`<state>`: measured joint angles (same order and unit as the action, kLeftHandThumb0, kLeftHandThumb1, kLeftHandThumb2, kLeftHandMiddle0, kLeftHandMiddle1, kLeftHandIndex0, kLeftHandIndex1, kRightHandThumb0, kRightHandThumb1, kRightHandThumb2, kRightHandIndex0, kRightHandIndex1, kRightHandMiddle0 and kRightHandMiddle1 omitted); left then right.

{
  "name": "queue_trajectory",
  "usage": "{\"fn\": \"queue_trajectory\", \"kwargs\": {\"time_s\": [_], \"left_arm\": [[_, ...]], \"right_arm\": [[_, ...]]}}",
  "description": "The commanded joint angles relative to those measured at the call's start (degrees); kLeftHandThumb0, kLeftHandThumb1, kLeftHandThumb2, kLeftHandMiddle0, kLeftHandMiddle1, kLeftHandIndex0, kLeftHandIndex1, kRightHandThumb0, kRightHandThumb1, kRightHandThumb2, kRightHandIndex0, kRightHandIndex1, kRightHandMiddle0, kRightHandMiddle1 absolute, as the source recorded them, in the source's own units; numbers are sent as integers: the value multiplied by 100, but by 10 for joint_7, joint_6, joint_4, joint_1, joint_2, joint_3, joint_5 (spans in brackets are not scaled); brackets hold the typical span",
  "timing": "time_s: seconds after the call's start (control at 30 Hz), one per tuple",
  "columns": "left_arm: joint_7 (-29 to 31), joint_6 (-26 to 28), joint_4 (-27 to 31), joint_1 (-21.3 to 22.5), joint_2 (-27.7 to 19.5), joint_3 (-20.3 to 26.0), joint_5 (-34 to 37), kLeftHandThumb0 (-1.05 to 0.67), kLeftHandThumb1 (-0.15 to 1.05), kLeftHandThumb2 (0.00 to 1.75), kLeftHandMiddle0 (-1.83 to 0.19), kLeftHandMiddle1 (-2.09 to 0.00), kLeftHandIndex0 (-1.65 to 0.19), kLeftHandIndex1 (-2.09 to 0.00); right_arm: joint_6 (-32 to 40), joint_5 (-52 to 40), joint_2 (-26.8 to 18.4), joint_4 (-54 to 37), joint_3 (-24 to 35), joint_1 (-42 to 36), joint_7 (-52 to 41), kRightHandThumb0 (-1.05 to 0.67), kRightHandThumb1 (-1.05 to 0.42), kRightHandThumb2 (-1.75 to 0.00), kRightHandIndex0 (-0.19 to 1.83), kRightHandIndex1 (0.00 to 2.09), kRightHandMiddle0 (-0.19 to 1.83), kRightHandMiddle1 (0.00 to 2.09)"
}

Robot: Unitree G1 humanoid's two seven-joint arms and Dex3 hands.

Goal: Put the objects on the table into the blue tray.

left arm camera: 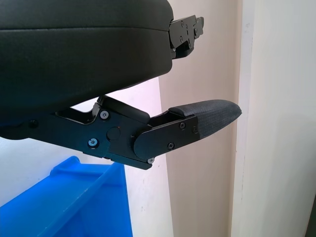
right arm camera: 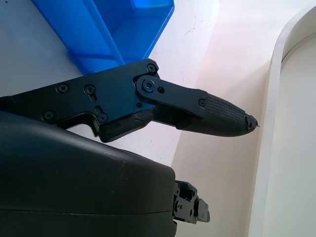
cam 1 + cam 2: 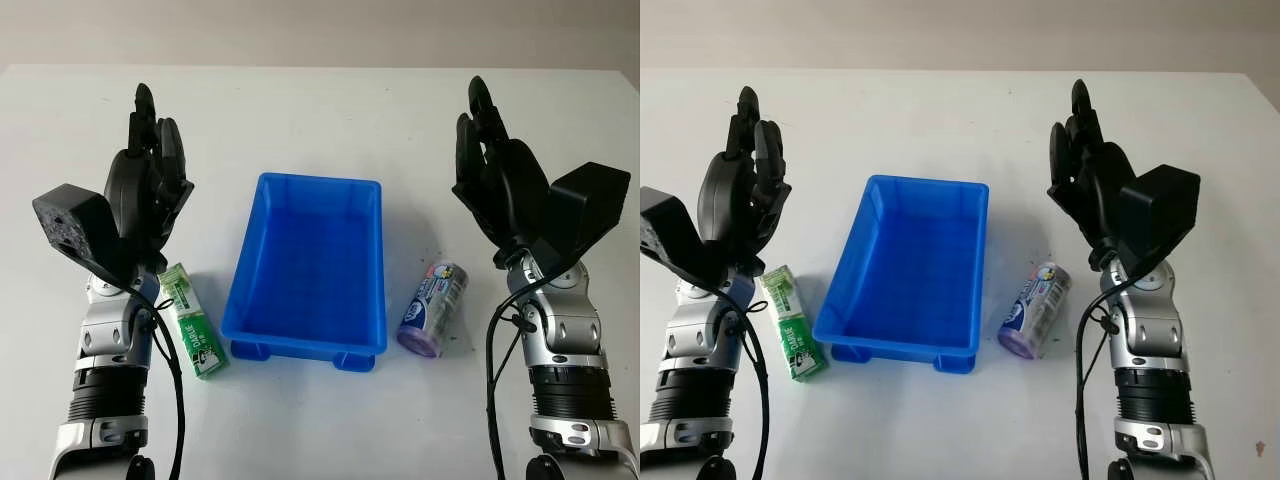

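Nothing is in the blue tray (image 3: 305, 270) yet, so the job is just starting. A good first move looks like this: bring one hand down over the thing closest to it, wrap the fingers around its middle, lift it straight up, then let go above the tray.

The left hand (image 3: 148, 185) is held up, open, holding nothing. The green carton (image 3: 190, 320) lies on the table (image 3: 320, 110) below its fingers, beside the tray.

The right hand (image 3: 495, 175) is held up too, open, fingers pointing away from the robot. The purple can (image 3: 433, 308) lies on its side below those fingers, just beside the tray's other wall.
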<state>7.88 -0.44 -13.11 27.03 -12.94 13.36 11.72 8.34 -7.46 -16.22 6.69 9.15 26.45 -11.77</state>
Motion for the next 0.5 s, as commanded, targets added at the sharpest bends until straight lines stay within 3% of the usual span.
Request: {"fn": "queue_trajectory", "kwargs": {"time_s": [0.0,0.27,0.33,0.47], "left_arm": [[-1,-1,5,2,-5,0,-3,-74,105,71,19,0,19,0],[-6,0,-5,13,2,-7,-5,-74,105,71,19,0,19,0],[-6,-6,-10,14,2,-10,-7,-74,105,71,19,0,19,0],[-6,-12,-11,11,2,-10,-6,-74,105,72,19,0,19,0]], "right_arm": [[-3,0,1,-4,-2,-1,1,-74,-105,-70,-19,0,-19,0],[-9,3,-23,5,0,2,-28,-74,-105,-69,-19,0,-19,0],[-15,6,-46,-4,2,-2,-53,-72,-105,-66,-19,0,-19,0],[-46,35,-140,-38,-7,-2,-138,-74,-105,-50,-19,0,-19,0]]}}
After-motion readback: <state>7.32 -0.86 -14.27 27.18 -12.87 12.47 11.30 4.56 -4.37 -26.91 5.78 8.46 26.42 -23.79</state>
